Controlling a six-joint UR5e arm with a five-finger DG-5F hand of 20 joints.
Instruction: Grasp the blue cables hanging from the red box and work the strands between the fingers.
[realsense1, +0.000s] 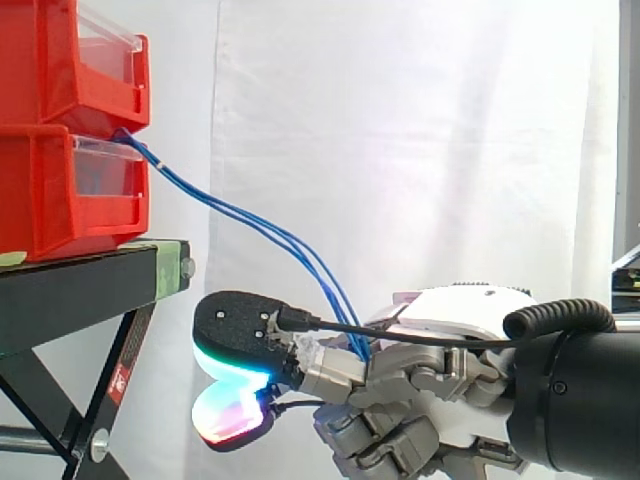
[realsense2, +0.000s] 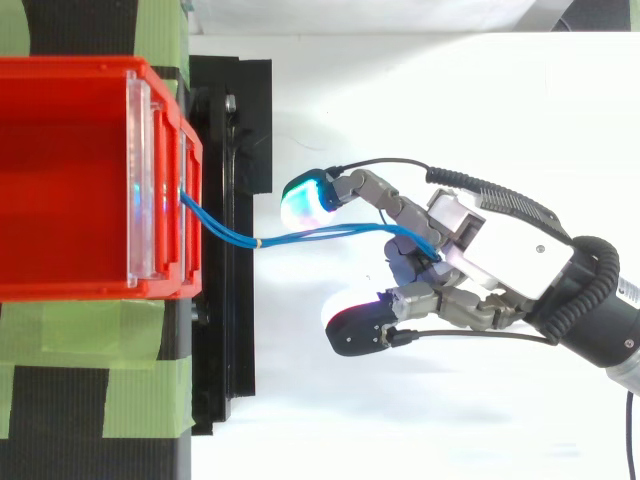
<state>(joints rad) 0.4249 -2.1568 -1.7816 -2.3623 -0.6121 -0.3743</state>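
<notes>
Robot hand (realsense2: 495, 250): out past the stand's front edge and below box level; fingers curled and clamped on the blue cables.
Blue cables (realsense1: 250, 220): leave the front lip of the lower red box (realsense1: 60, 195), slope down off the stand (realsense1: 80, 285) and run in between the fingers.
Fingertips (realsense2: 308, 200): one glows cyan-green just beside the strands, and another glows white-magenta on their far side.
Upper red box (realsense1: 60, 60): stacked on the lower one.

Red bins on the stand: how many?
2, stacked on the black stand: upper bin atop lower bin, where the blue cables exit. Others may be hidden off-frame.
</notes>
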